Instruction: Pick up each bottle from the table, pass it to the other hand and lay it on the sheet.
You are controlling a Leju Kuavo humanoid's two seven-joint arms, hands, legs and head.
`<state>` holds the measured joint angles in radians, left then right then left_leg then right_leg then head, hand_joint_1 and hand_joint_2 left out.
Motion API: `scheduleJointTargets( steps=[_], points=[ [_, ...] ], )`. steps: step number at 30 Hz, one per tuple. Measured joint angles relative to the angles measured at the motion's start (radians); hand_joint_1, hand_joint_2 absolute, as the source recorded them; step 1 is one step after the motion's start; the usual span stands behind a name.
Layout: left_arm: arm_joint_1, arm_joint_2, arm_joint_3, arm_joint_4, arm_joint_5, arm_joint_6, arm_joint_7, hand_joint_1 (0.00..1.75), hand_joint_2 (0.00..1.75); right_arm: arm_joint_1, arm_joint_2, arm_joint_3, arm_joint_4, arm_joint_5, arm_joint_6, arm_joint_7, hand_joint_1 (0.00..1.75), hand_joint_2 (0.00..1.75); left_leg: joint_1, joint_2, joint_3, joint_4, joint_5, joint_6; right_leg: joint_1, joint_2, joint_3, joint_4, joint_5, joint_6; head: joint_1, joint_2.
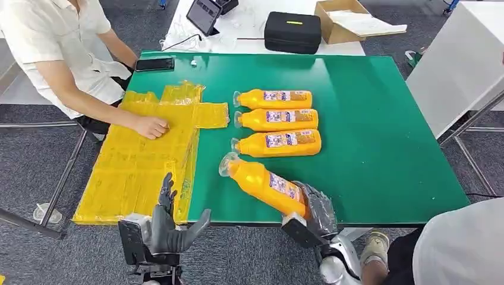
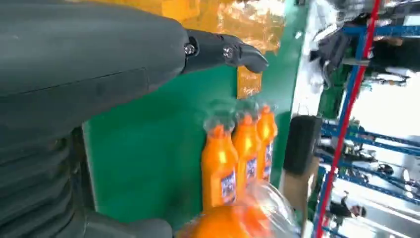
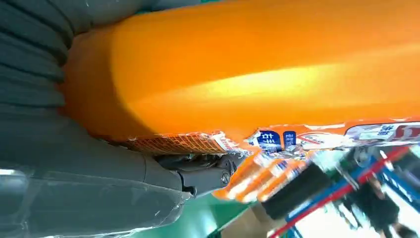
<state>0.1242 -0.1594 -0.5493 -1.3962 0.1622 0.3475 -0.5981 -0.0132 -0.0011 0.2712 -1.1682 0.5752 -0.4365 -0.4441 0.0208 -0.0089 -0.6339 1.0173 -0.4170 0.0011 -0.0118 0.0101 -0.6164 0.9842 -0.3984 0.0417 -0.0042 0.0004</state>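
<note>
Green worktop [image 1: 368, 148] on grey carpet, with a white table beyond its far edge carrying a black case [image 1: 292, 32], a cardboard box [image 1: 342, 21] and a tablet [image 1: 204, 14].

Right robot hand [image 1: 315, 211] at the near edge of the worktop, fingers wrapped around the base of one orange bottle [image 1: 264, 183]. That held bottle is tilted, its clear cap pointing away toward the far left, and it sits just near of the row on the worktop. Right wrist view: orange body pressed against the palm, label edge showing.

Left robot hand [image 1: 169, 228] off the near edge, by the near corner of the yellow sheet [image 1: 142, 160], fingers spread and holding nothing, apart from the held bottle.

Bottles, four in all: one held, three bottles [image 1: 276, 120] lying side by side on the worktop, caps toward the sheet.

One yellow sheet, crinkled, overhanging the left edge of the worktop. A seated person's hand [image 1: 151, 126] rests on it. Black phone [image 1: 154, 63] at the far left corner. Second person at the lower right.
</note>
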Motion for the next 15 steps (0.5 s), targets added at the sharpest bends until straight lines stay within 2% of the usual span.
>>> scheduleJointTargets(
  steps=[6, 8, 9, 10, 15],
  points=[
    [0.012, 0.01, 0.004, -0.03, 0.143, -0.077, 0.032, 0.0, 1.75, 0.028, 0.044, -0.015, -0.072, -0.051, -0.043, -0.043, 1.75, 1.75, 0.0, 0.0, -0.001, 0.0, 0.0, 0.0, 0.0, 0.0, -0.001, 0.0, 0.0, 0.0, 0.0, 0.0],
    [0.012, 0.013, 0.006, -0.03, 0.162, -0.1, 0.041, 0.0, 1.75, 0.028, 0.054, -0.014, -0.078, -0.057, -0.042, -0.045, 1.66, 1.75, 0.0, 0.0, -0.001, 0.0, 0.0, 0.0, 0.0, 0.0, -0.001, 0.0, 0.0, 0.0, 0.0, 0.0],
    [0.012, 0.015, 0.007, -0.03, 0.173, -0.119, 0.047, 0.0, 1.75, 0.028, 0.058, -0.015, -0.078, -0.062, -0.03, -0.045, 1.66, 1.75, 0.0, 0.0, -0.001, 0.0, 0.0, 0.0, 0.0, 0.0, -0.001, 0.0, 0.0, 0.0, 0.0, 0.0],
    [0.011, 0.016, 0.007, -0.03, 0.179, -0.131, 0.048, 0.0, 1.75, 0.028, 0.059, -0.014, -0.078, -0.066, -0.019, -0.045, 1.75, 1.75, 0.0, 0.0, -0.001, 0.0, 0.0, 0.0, 0.0, 0.0, -0.001, 0.0, 0.0, 0.0, 0.0, 0.0],
    [0.0, 0.023, 0.0, -0.024, 0.193, -0.239, 0.048, 0.0, 1.75, 0.009, 0.065, 0.028, -0.057, -0.071, 0.09, -0.051, 1.68, 1.75, 0.0, 0.0, -0.001, 0.0, 0.0, 0.0, 0.0, 0.0, -0.002, 0.0, 0.0, 0.0, 0.0, 0.0]
  ],
)
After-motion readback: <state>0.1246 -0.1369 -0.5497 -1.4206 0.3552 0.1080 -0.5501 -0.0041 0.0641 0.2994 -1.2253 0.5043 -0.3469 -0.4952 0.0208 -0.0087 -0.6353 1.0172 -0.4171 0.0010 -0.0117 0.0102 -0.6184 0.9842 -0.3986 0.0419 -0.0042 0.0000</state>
